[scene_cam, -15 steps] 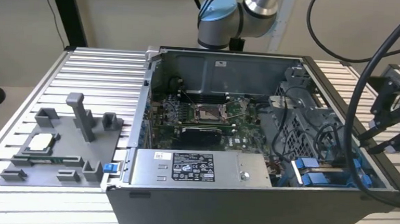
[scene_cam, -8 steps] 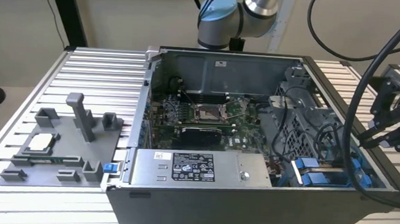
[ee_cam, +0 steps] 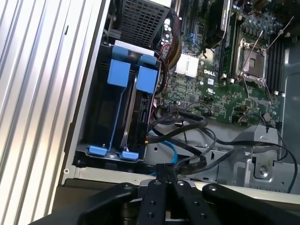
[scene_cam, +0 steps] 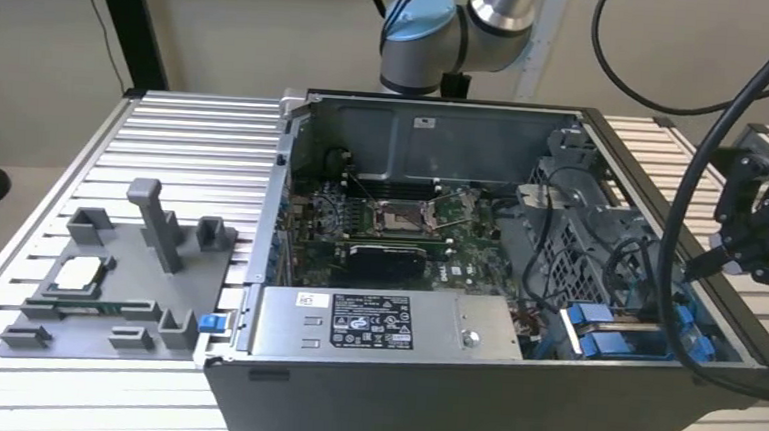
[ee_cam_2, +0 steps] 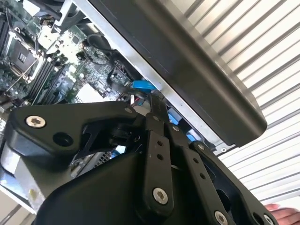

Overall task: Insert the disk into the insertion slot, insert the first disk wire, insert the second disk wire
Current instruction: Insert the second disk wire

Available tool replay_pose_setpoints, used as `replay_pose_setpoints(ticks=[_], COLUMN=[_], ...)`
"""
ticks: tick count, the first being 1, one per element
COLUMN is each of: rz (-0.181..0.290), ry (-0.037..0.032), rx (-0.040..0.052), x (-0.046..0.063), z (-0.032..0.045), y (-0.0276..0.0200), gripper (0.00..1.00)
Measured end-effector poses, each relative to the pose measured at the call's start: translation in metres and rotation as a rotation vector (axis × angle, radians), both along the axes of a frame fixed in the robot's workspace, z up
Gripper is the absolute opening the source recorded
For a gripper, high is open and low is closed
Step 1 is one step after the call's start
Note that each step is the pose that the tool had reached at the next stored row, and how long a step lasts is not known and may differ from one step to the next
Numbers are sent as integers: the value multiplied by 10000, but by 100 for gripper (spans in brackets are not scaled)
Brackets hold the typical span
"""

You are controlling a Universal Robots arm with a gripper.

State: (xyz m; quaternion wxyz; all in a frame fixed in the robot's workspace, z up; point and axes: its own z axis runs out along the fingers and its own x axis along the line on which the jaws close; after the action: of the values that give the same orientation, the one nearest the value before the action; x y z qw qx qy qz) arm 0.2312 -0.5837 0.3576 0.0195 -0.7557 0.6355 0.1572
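Where the arm stands: the silver-and-pale-blue robot arm rises behind the open black-and-grey computer case. Its black metal gripper hangs just outside the case's rim on the exterior view's right, tilted down toward the drive corner.
Pincer: tips pressed together in both wrist views, nothing seen between them.
Task's thing: the silver-grey disk in its bright blue plastic carrier sits inside the insertion slot of the grey perforated metal drive cage, in the case's corner nearest the gripper.
Neighbour: a second blue-ended drive tray lies just beside the disk, on the side nearer the case wall.
Wires: black cables and a pale blue cable lie close to the disk's gripper-side end — whether any is plugged in cannot be told.
Labels: the silver box-shaped power supply inside the case carries a white label with black print.
Case contents: a green motherboard with a bare square processor socket.
Beside the case: a grey plastic fixture plate with upright posts rests on the ribbed aluminium table — on the exterior view's left.
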Motion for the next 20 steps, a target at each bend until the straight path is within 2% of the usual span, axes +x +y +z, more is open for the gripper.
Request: replay_pose_setpoints(ticks=[6, 7, 11, 14, 20], rz=[0, 0, 0, -1, 15], ry=[0, 0, -1, 4, 4], rx=[32, 32, 32, 92, 220], x=[0, 0, 0, 0, 0], z=[0, 0, -2, 22, 23], y=[-2, -2, -8, -48, -132], gripper=[0, 100, 100, 100, 100])
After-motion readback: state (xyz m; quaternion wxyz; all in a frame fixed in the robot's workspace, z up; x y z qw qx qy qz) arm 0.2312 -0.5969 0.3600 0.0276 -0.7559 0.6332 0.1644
